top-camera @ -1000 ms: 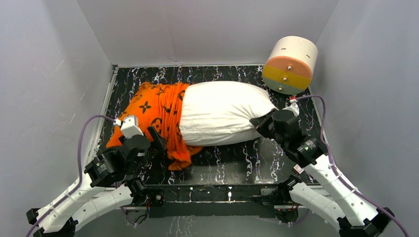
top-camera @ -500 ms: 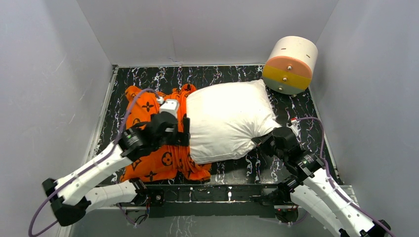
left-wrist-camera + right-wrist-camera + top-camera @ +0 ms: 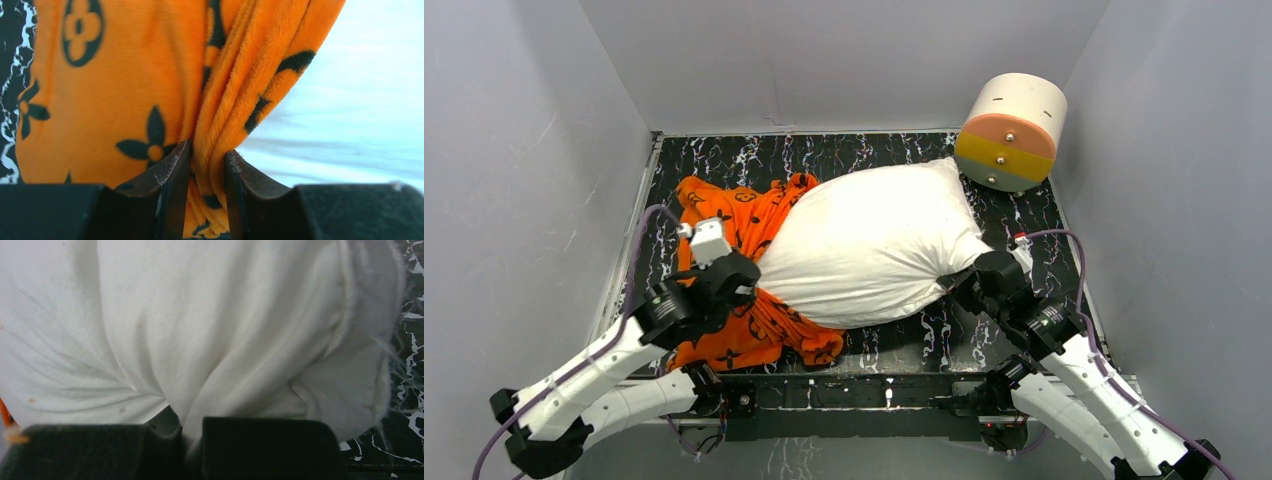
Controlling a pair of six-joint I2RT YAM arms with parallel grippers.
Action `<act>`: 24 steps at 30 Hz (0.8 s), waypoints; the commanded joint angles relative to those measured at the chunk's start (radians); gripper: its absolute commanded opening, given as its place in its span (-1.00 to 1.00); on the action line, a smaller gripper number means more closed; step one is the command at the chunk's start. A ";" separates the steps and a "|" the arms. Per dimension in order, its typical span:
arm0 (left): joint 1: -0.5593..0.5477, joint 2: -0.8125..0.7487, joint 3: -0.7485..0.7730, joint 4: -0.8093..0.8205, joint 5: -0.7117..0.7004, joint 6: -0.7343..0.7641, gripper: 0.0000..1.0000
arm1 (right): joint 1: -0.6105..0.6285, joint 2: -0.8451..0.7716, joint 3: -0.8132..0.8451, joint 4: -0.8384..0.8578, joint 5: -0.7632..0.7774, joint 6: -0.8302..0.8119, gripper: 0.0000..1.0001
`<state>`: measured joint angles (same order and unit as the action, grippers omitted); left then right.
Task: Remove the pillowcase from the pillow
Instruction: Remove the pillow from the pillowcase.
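Note:
The white pillow point(image 3: 874, 250) lies slantwise across the black marbled table point(image 3: 824, 155), its left end still inside the bunched orange pillowcase point(image 3: 724, 215) with black motifs. My left gripper point(image 3: 744, 287) sits at the pillowcase's near side, beside the pillow's left end. In the left wrist view the left gripper point(image 3: 207, 152) is shut on a thick fold of the pillowcase point(image 3: 125, 90), with the pillow point(image 3: 350, 100) to the right. My right gripper point(image 3: 969, 283) is shut on the pillow's near right corner. In the right wrist view the right gripper point(image 3: 192, 422) pinches a pleat of the pillow point(image 3: 200, 315).
A white drum with an orange and yellow face point(image 3: 1012, 130) leans at the back right, close to the pillow's far corner. Grey walls point(image 3: 544, 200) close in the table on the left, back and right. Loose pillowcase fabric point(image 3: 804, 345) trails to the near edge.
My left gripper went from open at the pillowcase's rim to shut on a fold and drew back toward the near left. The pillow's left end swung nearer; more white shows.

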<state>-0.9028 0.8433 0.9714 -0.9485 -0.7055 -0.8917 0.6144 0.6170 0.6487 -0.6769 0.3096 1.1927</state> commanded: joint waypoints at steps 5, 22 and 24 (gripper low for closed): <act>0.009 -0.302 -0.084 -0.052 -0.114 0.050 -0.43 | -0.013 -0.017 0.112 -0.090 0.185 -0.080 -0.91; 0.008 -0.074 -0.085 0.186 0.162 0.190 0.49 | -0.009 0.481 0.610 0.146 -0.494 -0.552 0.28; 0.009 -0.056 -0.101 0.172 0.173 0.159 0.49 | 0.013 0.632 0.731 0.090 -0.470 -0.599 0.30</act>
<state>-0.8948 0.7536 0.8581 -0.8097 -0.5804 -0.7181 0.6037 1.0126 1.2236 -0.5930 -0.0273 0.7364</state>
